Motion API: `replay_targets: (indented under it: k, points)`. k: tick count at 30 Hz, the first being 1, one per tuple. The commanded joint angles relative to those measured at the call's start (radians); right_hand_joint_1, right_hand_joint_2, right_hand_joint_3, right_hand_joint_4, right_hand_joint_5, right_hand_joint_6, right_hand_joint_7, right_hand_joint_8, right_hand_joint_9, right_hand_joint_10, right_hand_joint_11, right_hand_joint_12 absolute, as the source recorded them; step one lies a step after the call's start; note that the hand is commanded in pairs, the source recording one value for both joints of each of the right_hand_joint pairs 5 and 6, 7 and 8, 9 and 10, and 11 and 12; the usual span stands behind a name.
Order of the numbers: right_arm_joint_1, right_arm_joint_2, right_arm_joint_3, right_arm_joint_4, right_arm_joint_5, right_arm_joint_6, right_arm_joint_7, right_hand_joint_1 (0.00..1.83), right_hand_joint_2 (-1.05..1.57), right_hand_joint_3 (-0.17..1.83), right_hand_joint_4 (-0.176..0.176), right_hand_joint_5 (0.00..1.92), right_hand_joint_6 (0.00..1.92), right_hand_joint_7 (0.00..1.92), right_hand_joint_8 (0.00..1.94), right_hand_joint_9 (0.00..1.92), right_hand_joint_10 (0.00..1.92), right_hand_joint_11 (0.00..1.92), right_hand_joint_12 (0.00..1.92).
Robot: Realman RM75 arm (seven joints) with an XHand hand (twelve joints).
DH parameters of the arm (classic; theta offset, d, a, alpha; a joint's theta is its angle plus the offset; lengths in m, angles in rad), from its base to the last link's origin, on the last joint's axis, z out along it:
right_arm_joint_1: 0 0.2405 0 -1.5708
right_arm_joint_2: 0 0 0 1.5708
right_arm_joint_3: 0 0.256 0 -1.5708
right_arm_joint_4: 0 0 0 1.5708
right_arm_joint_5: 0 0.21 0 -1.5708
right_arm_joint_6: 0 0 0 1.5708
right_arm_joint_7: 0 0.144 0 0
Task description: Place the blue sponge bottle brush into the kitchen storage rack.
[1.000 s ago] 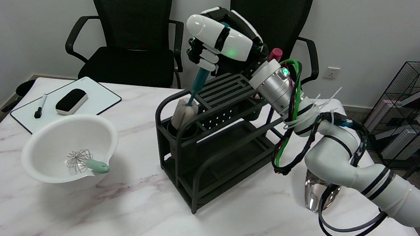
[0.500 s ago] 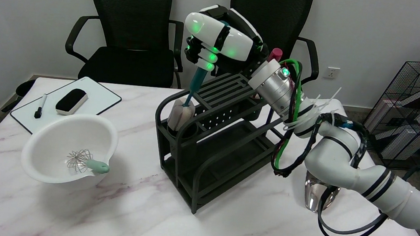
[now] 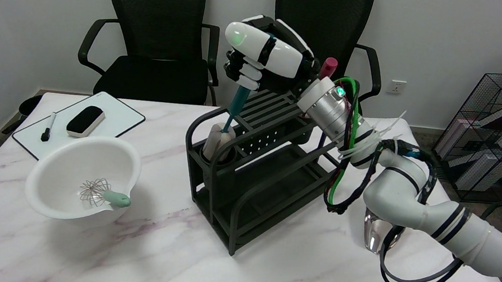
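Observation:
The bottle brush has a teal-blue handle and a pale sponge head. Its head sits in the round cup holder at the left end of the dark grey storage rack, with the handle leaning up to the right. My right hand hovers above the rack's left end and grips the top of the handle, fingers curled around it. The lower part of the sponge is hidden inside the cup.
A white bowl with a small whisk lies at the left. Behind it is a whiteboard with an eraser and marker. A shiny glass object stands under my forearm. Two black chairs stand behind the table.
The hand swung the brush slightly left and then back right, and the sponge head has settled a little deeper into the cup. The hand still holds the handle.

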Motion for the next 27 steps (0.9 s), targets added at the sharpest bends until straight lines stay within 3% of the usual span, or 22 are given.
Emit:
replay_targets:
  k: [1,21,25,27]
  points:
    - [-0.004,-0.024,-0.005,-0.073,0.007,0.01,0.004,1.11,1.57,0.32,0.0,1.92,1.92,1.92,1.92,1.92,1.92,1.92,1.92]
    - [-0.042,-0.058,-0.013,-0.117,-0.001,0.048,0.008,1.1,1.57,0.32,0.0,1.92,1.92,1.92,1.92,1.92,1.92,1.92,1.92]
    - [-0.044,-0.06,-0.014,-0.117,-0.004,0.058,0.008,1.09,1.57,0.32,0.0,1.92,1.92,1.92,1.92,1.91,1.91,1.78,1.78]
    - [-0.044,-0.061,-0.016,-0.117,-0.004,0.06,0.008,1.06,1.57,0.32,0.0,1.92,1.92,1.88,1.88,1.8,1.8,1.59,1.59]
